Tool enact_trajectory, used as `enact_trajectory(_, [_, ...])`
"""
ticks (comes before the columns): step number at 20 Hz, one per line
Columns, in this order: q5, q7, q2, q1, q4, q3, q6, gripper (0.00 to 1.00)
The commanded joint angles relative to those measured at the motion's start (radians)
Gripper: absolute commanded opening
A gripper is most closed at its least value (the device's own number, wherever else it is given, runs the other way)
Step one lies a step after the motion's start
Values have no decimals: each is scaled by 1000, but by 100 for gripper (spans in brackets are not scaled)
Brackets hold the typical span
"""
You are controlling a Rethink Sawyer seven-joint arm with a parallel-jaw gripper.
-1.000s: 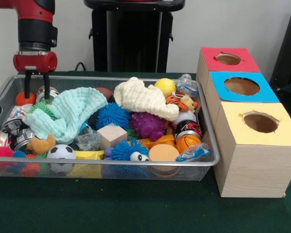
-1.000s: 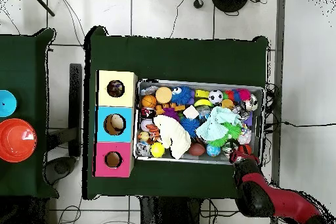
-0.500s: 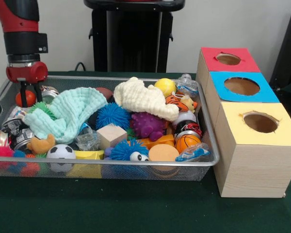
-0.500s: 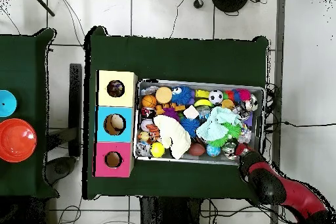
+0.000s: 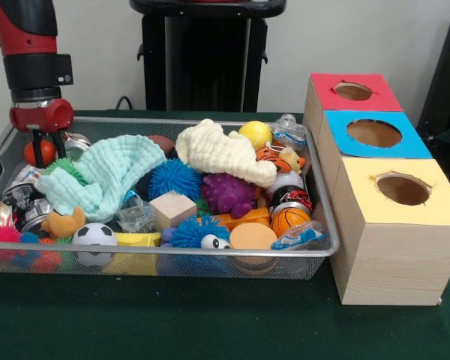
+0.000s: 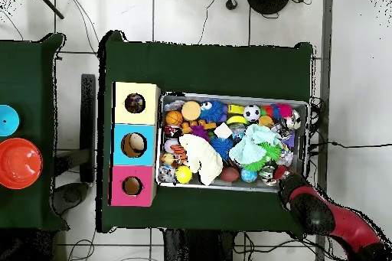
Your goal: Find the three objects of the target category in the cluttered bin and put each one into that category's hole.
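While the wire bin (image 5: 0, 150) is stuffed pretty much wall to wall, the gripper (image 5: 42, 148) sits right at its far left corner, fingers open around a small orange ball (image 5: 31, 152). That ball is plain and smooth, partly hidden behind the black fingers, and it sits just inside the mesh beside a silver can (image 5: 76, 140). From overhead the red arm (image 6: 321, 216) reaches in over the bin's corner from outside the rim.

Open room is basically nil inside the bin. A mint cloth (image 5: 105, 176) is draped over the left half and a cream cloth (image 5: 221, 154) covers the middle, both lying on top of other stuff. Other balls are scattered around: a yellow ball (image 5: 255, 134) at the far rim, a mini basketball (image 5: 289, 218) near the right wall, a soccer ball (image 5: 94, 235) against the front wall.

Just beside the bin's right wall stands the wooden box row, red hole (image 5: 352, 91), blue hole (image 5: 373, 133) and yellow hole (image 5: 403, 189), all uncovered. The green tabletop (image 5: 172, 319) in front of the bin is bare.
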Motion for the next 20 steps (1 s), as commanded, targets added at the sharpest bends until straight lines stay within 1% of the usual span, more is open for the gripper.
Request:
enact_trajectory(1, [17, -71, -13, -17, -86, 89, 118, 100])
enact_trajectory(6, [33, -62, -55, -25, -64, 85, 135, 100])
enact_trajectory(11, [55, -69, -66, -38, -84, 87, 177, 100])
enact_trajectory(15, [57, -87, -48, -52, -106, 98, 190, 100])
enact_trajectory(17, [75, -109, -38, -58, -130, 117, 222, 100])
enact_trajectory(20, [76, -114, -18, -57, -149, 123, 226, 100])
